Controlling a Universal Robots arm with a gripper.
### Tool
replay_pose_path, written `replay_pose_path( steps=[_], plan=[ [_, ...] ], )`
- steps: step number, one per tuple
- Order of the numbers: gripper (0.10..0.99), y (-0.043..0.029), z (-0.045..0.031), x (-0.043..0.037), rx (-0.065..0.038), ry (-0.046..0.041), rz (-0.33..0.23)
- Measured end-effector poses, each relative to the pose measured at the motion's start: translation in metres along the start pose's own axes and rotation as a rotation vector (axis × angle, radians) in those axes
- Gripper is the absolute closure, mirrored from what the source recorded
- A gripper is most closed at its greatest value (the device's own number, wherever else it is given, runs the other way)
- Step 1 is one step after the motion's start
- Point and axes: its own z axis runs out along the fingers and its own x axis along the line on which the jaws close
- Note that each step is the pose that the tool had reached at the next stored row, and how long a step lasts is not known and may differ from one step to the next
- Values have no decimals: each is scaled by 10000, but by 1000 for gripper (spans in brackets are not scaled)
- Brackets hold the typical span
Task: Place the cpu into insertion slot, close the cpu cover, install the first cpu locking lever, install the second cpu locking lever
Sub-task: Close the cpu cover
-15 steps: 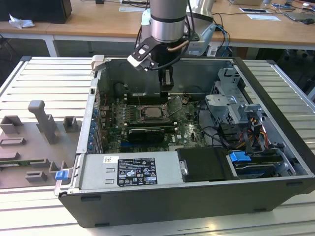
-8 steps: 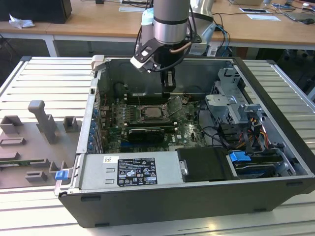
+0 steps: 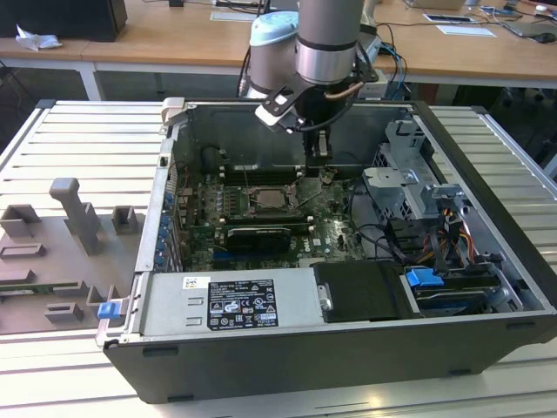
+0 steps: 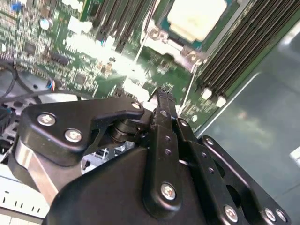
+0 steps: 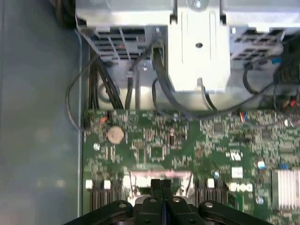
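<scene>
The cpu (image 4: 197,16) shows its pale square top, lying flat in the insertion slot (image 3: 266,200) on the green motherboard (image 5: 187,140). The silvery cpu cover (image 4: 176,47) stands open beside the chip. A thin wire lever (image 4: 140,42) runs along one side of the socket. My gripper (image 3: 318,168) hangs low over the board, just to the exterior view's right of the socket and apart from it. In both wrist views its black fingers (image 4: 161,101) (image 5: 161,183) are pressed together, shut, with nothing between them.
Long black memory slots (image 4: 234,47) flank the socket. A black graphics card (image 3: 252,237) lies in front of it, and a power supply (image 3: 226,300) sits at the case front. A grey drive cage (image 3: 409,183) with cables (image 5: 112,93) stands at the exterior view's right. Case walls surround the board.
</scene>
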Motion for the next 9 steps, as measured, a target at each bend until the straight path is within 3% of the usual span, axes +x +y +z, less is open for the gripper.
replay_pose_path(
  steps=[4, 9],
  plan=[
    [980, 167, 18, 9, 2, 1, -1],
    [980, 259, 77, 11, 3, -9, 0]
  ],
)
